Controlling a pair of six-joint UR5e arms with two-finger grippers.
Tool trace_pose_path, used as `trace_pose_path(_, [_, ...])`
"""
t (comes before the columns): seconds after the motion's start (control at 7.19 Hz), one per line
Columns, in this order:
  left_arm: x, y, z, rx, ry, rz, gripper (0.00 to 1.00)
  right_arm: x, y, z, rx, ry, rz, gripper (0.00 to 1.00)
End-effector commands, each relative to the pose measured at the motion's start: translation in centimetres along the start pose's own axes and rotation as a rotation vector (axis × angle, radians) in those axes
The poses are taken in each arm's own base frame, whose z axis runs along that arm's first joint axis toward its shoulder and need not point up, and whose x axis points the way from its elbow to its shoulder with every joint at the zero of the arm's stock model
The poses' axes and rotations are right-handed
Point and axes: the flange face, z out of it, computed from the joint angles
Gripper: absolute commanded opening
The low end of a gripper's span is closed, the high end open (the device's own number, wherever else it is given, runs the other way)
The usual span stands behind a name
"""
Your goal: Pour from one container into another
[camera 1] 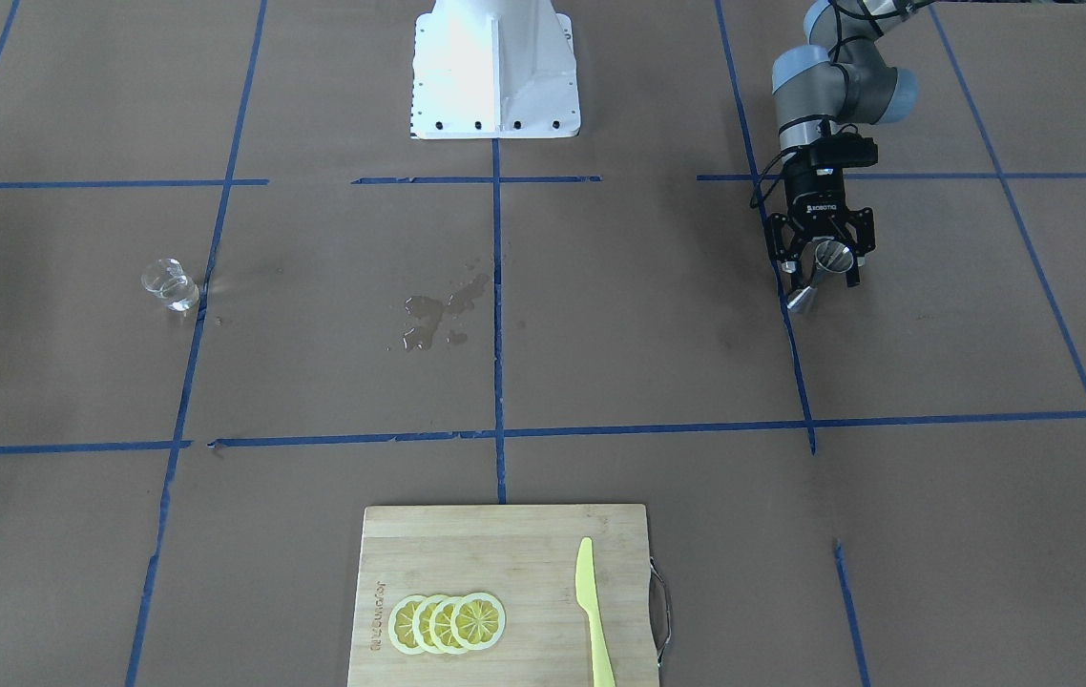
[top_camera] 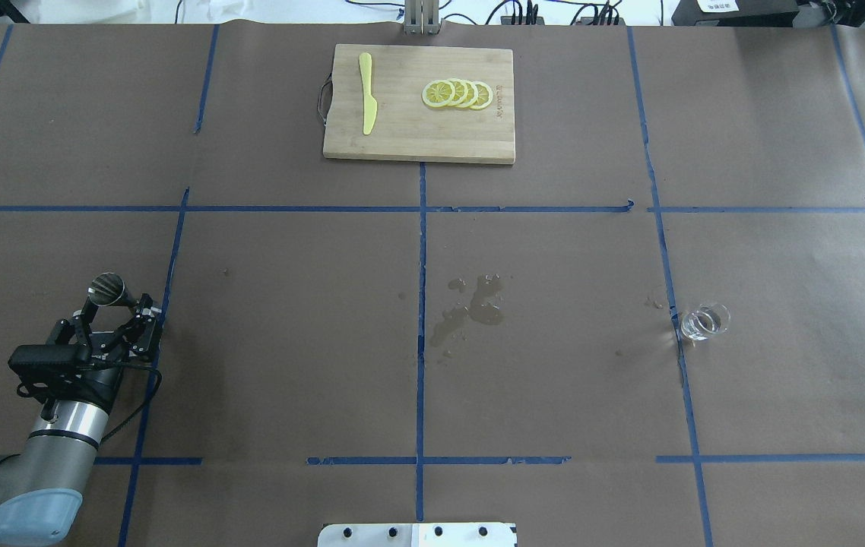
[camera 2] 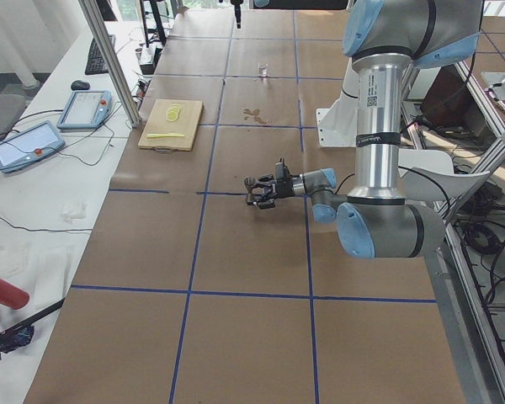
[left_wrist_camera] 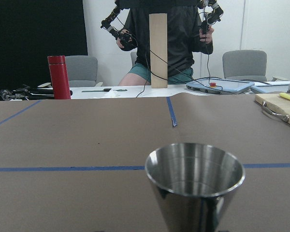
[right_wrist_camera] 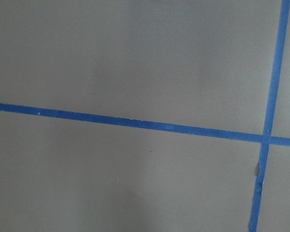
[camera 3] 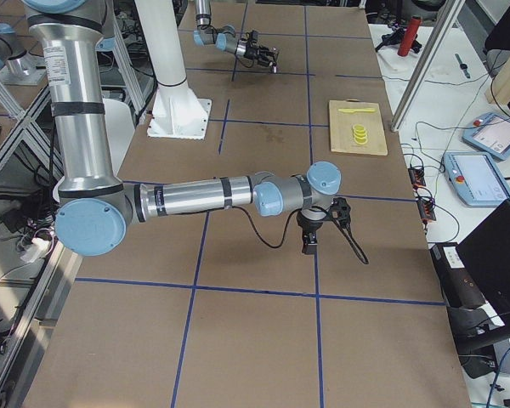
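Here the left tool (camera 1: 820, 280) lies level and low over the robot's left side of the tabletop (camera 1: 934, 334), its jaws spread to either side of the jigger (camera 1: 820, 272). The steel jigger stands upright between the fingers, its open upper cone large in the left wrist view. The fingers appear to stand clear of its narrow waist rather than pressing it, though the overhead view is too coarse to be sure. A blue tape line (camera 1: 796, 363) runs just beside it.

The glass cup (camera 1: 169, 284) stands alone on the robot's right side, well apart from the jigger and just beside another tape line, with no tool near it. Between the two, near the middle of the tabletop, is a wet patch (camera 1: 438, 320).

The right arm reaches out far along the tabletop's right end with the right tool (camera 3: 308, 246) pointing down. Its wrist view shows only brown paper and tape, and I cannot tell whether its jaws are apart or together.

On the far edge from the robot a cutting board (camera 1: 505, 544) carries overlapping lemon slices (camera 1: 448, 623) and a yellow-green knife (camera 1: 593, 611).
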Motion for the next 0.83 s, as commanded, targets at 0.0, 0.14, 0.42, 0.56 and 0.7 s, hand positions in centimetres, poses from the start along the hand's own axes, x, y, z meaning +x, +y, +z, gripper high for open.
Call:
trace_pose_path(0.0, [0.11, 0.09, -0.09, -0.003, 0.002, 0.000, 0.73, 0.13, 0.05, 0.12, -0.002, 0.001, 0.002, 1.00])
trace_pose_path(0.14, [0.20, 0.23, -0.25, -0.006, 0.005, 0.003, 0.70, 0.01, -0.01, 0.13, -0.003, 0.000, 0.000, 1.00])
trace_pose_path(0.42, [0.22, 0.28, -0.30, -0.007, 0.006, 0.005, 0.57, 0.13, -0.01, 0.13, -0.003, 0.001, 0.003, 1.00])
trace_pose_path(0.56, [0.31, 0.42, -0.47, -0.010, 0.010, 0.012, 0.47, 0.12, -0.01, 0.13, -0.002, 0.001, 0.002, 1.00])
trace_pose_path(0.7, [0.45, 0.24, -0.53, -0.010, 0.012, 0.014, 0.35, 0.12, -0.01, 0.13, -0.002, 0.001, 0.002, 1.00])
